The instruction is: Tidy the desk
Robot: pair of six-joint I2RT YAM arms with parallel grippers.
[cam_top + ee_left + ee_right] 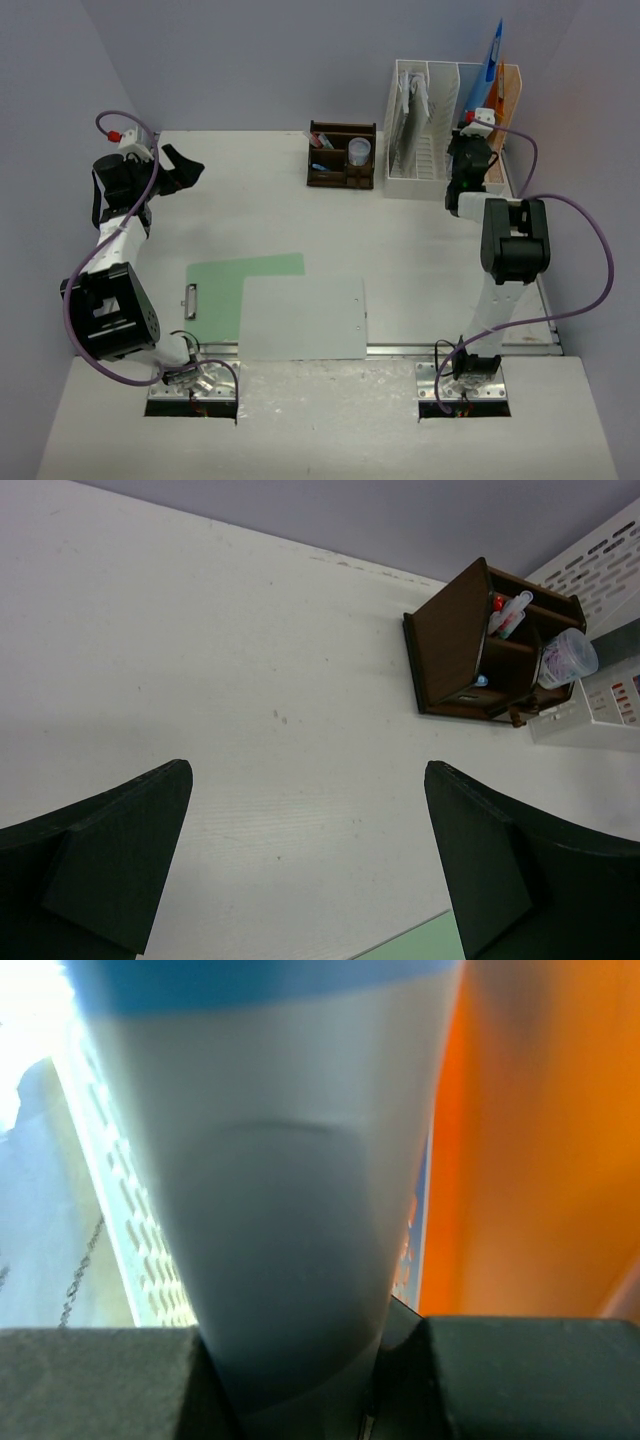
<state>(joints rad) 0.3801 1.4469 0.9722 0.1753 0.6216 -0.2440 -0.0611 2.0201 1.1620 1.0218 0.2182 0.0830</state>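
Note:
The white desk (250,215) has a metal rail (400,350) along its near edge. My left gripper (185,165) hangs open and empty over the desk's far left; in the left wrist view (308,780) bare desk (250,680) shows between its fingers. My right gripper (470,150) is at the far right by the white file rack (430,140). In the right wrist view it (300,1380) is shut on a flat blue-and-white folder (270,1160). That folder (493,55) stands upright at the rack's right end.
A dark brown pen organizer (342,156) with pens and a plastic cup stands at the back centre, also in the left wrist view (490,640). A clipboard with white paper (303,318) and a green sheet (240,275) lie near the front. An orange folder (540,1160) stands beside the blue one.

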